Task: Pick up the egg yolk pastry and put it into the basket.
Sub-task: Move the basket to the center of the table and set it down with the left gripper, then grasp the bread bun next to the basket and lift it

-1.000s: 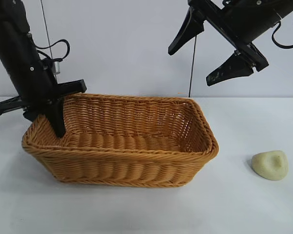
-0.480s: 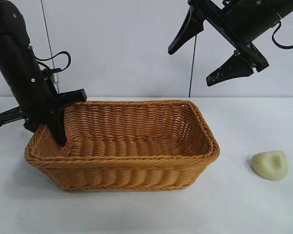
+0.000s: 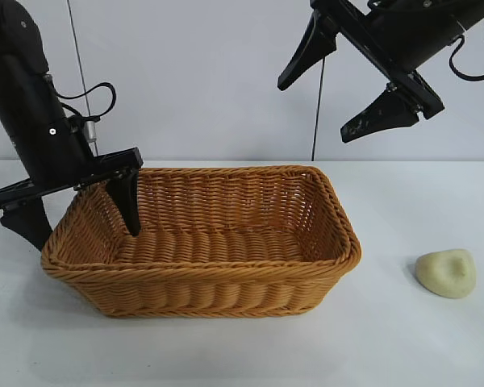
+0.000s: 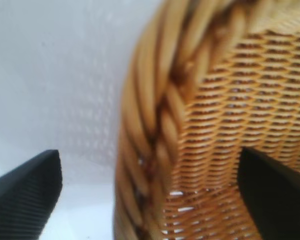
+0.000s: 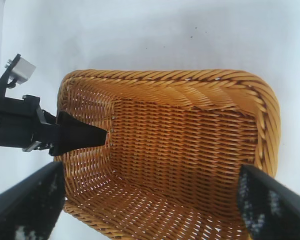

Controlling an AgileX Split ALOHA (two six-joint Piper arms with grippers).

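- Pastry [image 3: 446, 273] — the pale cream-yellow lump with a shallow dent — sits on the white table [image 3: 403, 339] on my right side, well apart from the basket [image 3: 226, 278] and touched by neither of my hands.
- Basket: woven, orange-brown, standing upright in the middle of the table with nothing showing inside it.
- My left gripper [image 3: 79, 211] points steeply down at the basket's left end, jaws spread wide and straddling the braided rim [image 4: 155, 125] — one finger [image 3: 126, 201] inside the basket, the other [image 3: 28, 222] outside it. It grips nothing.
- My right gripper [image 3: 339, 89] hangs high above the basket's right half, tilted downward, jaws wide apart and empty; from its wrist I look straight down into the basket.
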